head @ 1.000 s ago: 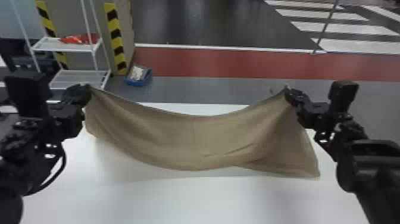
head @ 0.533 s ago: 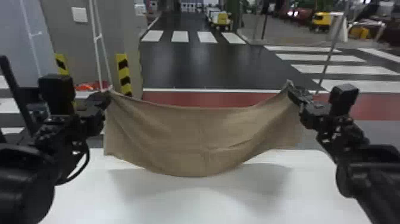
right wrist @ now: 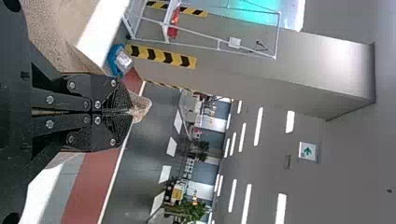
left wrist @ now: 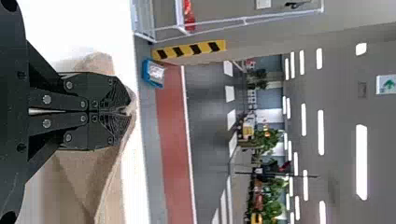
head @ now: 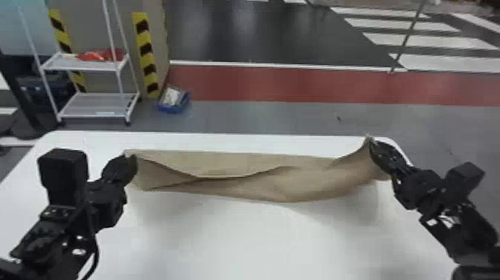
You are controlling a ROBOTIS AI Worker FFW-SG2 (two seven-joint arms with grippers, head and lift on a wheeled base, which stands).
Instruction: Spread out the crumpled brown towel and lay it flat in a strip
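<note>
The brown towel [head: 297, 182] stretches sideways between both grippers near the far part of the white table, its upper edge sagging and a fold running along it. My left gripper [head: 130, 158] is closed on its left corner; in the left wrist view the left gripper [left wrist: 127, 111] pinches the cloth at its tips, with more towel [left wrist: 86, 179] beside it. At the right corner my right gripper [head: 369, 140] holds the cloth, and in the right wrist view a bit of towel [right wrist: 141, 108] pokes out past the right gripper [right wrist: 130, 112].
The white table [head: 238, 238] extends under and in front of the towel. Beyond it on the floor stand a white rack [head: 96, 106] and a blue bin [head: 174, 102], with a striped pillar [head: 147, 56] between them.
The head view tilted up, then down again. Both grippers have lowered with the towel, which hung as an open sheet and now lies lower, folded over along its length near the table.
</note>
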